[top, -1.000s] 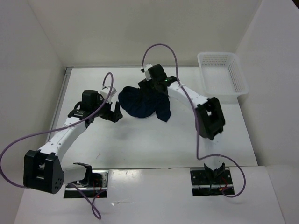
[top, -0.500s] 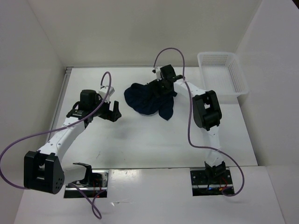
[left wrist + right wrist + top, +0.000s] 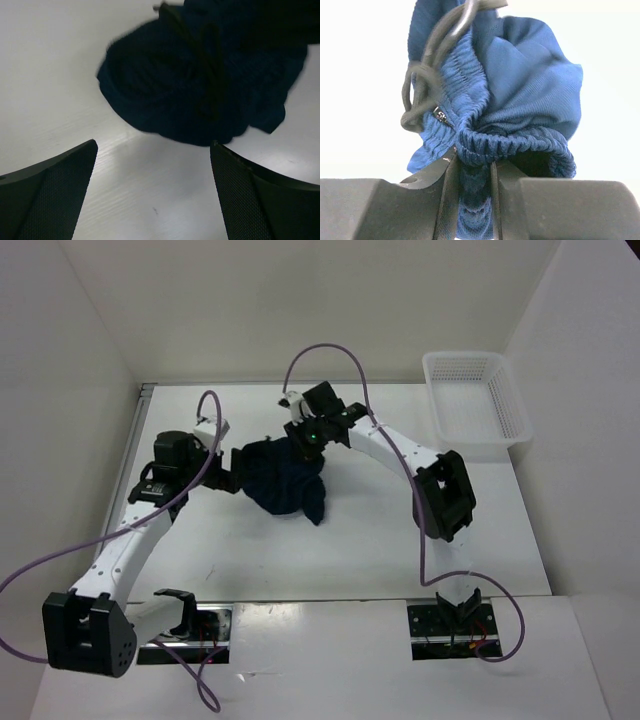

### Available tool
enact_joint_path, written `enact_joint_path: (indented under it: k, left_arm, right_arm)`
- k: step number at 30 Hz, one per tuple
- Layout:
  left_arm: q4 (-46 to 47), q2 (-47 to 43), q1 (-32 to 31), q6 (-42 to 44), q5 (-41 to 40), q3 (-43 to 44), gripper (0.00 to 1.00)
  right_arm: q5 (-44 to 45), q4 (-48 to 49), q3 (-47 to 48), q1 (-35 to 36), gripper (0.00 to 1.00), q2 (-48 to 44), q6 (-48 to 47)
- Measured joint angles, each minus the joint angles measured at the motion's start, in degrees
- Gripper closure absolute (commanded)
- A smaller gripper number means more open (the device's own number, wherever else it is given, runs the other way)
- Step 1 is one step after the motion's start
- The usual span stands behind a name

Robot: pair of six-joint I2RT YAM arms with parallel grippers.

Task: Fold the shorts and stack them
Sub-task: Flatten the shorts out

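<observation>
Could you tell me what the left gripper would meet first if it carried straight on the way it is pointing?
Most likely the shorts: the bunched navy fabric lies directly ahead of the open left gripper, with only bare table between. Depth is unclear.

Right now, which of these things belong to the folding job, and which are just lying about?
In the job:
- the shorts, a crumpled navy heap on the table
- the right gripper, pinching their waistband
- the left gripper, open beside them

Just lying about:
- the white mesh basket, at the table's far right corner, apart from the shorts
</observation>
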Motion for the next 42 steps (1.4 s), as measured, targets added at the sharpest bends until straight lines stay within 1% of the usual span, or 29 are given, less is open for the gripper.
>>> enact_joint_path:
  k: [2,4,7,8,9,10,11,12,13,17,19,21,22,27,29,32,35,38,42]
  left_arm:
    - [1.16,-1.7,2.43,0.02,-1.38,0.0,0.0]
    - [2.36,-2.93,5.05,0.02,-2.86,0.0,0.0]
    - [2.8,-3.76,7.56,0.02,-4.46,0.26,0.0]
    - [2.71,-3.78,7.78,0.02,-4.5,0.57,0.0]
    - [2.71,-3.78,7.78,0.02,-4.5,0.83,0.0]
    - [2.56,-3.74,7.78,0.02,-4.17,1.25,0.0]
    - [2.49,-3.54,7.78,0.02,-3.82,1.73,0.0]
    - [2.34,-3.1,7.78,0.02,-3.32,2.49,0.0]
    - [2.32,-2.4,7.58,0.04,-2.8,3.34,0.0]
    - [1.62,0.61,5.53,0.04,-1.84,5.49,0.0]
    - [0.09,2.38,3.08,0.04,-0.92,6.49,0.0]
    - [-1.73,4.04,-0.52,0.02,0.26,7.52,0.0]
    - [-2.62,4.66,-2.45,0.02,0.9,7.96,0.0]
    - [-4.74,10.49,-14.84,-0.04,2.43,9.92,0.0]
    - [-4.92,14.16,-20.83,0.07,1.36,10.91,0.0]
    - [-2.86,20.35,-30.64,0.04,-1.03,12.2,0.0]
    - [0.44,25.31,-37.66,0.07,-3.37,12.31,0.02]
    - [3.48,29.57,-40.02,0.04,-5.75,12.31,0.04]
    - [8.33,35.01,-40.26,-0.04,-10.51,12.28,0.19]
  right_arm:
    - [-4.22,0.44,2.86,2.38,1.0,-2.36,5.22]
    - [-5.2,0.85,3.87,4.02,1.0,-5.79,9.29]
    - [-0.11,1.33,3.28,4.15,1.0,-10.88,14.56]
    - [2.51,1.68,2.38,3.65,0.96,-12.37,16.15]
    - [5.01,1.81,1.29,2.91,0.84,-13.51,17.46]
    - [7.19,2.14,-0.15,2.08,0.64,-14.56,18.84]
    - [9.14,2.25,-1.68,1.27,0.4,-15.41,20.22]
    - [10.45,2.73,-4.15,0.52,0.02,-16.35,21.9]
    - [11.15,2.67,-6.27,-0.39,0.0,-17.03,23.47]
    - [10.21,2.08,-13.6,-1.95,0.0,-17.94,26.1]
    - [10.67,1.42,-14.25,-2.45,0.0,-17.84,25.94]
    - [10.88,1.73,-13.64,-4.66,0.0,-17.88,25.03]
    - [11.39,2.19,-13.07,-6.78,0.0,-17.86,24.35]
    - [14.1,5.86,-12.33,-22.75,0.0,-16.83,16.59]
    - [13.9,6.27,-13.57,-25.81,0.0,-16.5,13.73]
    - [10.36,6.16,-16.74,-25.16,0.0,-16.48,10.4]
    - [6.82,5.53,-19.82,-23.34,0.0,-16.48,7.93]
    - [4.61,5.05,-20.98,-22.4,0.0,-16.48,6.6]
    - [3.69,5.2,-20.96,-22.47,0.0,-16.48,6.23]
